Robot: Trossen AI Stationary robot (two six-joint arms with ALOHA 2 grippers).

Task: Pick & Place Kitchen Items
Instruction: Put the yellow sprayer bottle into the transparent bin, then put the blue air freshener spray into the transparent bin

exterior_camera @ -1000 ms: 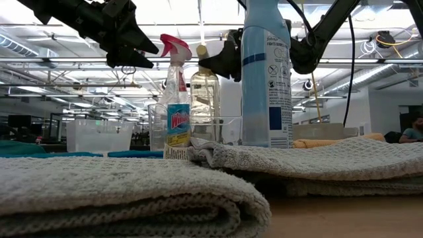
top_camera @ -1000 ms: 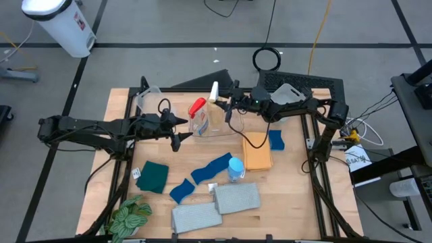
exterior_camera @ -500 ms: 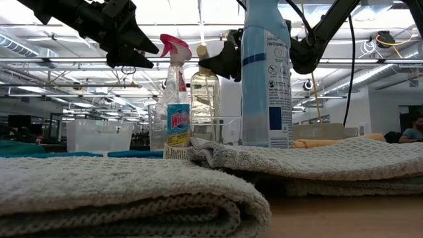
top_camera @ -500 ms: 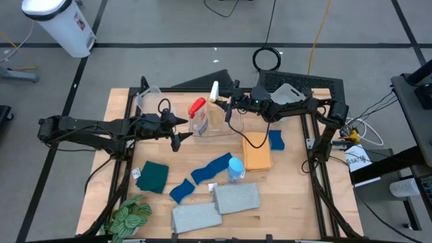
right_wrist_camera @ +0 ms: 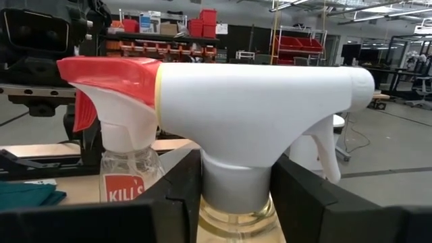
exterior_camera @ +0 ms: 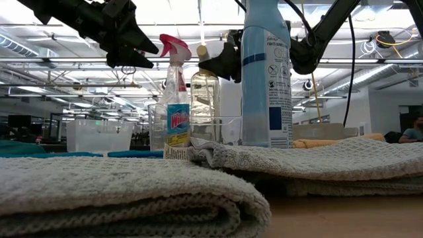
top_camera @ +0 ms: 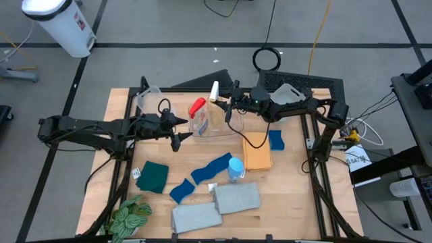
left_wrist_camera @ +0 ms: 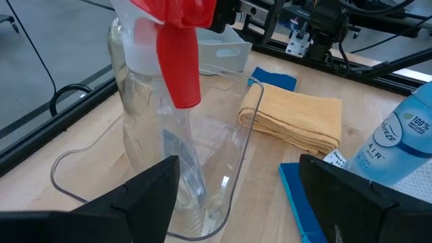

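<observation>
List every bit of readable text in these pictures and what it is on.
"KILLS" on the red-trigger bottle, on its red label.
"100% NATURAL" and "AIR" on the blue-capped bottle.
"Windex" on the red-trigger bottle's blue label in the low view; the blue-capped bottle's back label there is too blurred to read.

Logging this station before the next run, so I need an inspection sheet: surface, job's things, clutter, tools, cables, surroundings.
Surface: wooden table, dark frame rails along its sides.
Job's things: red-trigger bottle and white-trigger bottle stand in the clear tub; blue-capped bottle upright by the blue cloth; teal cloth, orange cloth, two grey towels.
Clutter: leafy plant at the near left corner; second clear tub.
Tools: left tool open beside the red-trigger bottle; right tool shut on the white-trigger bottle's neck.
Cables: black cable hangs over the orange cloth.
Surroundings: white bin on the floor.
</observation>
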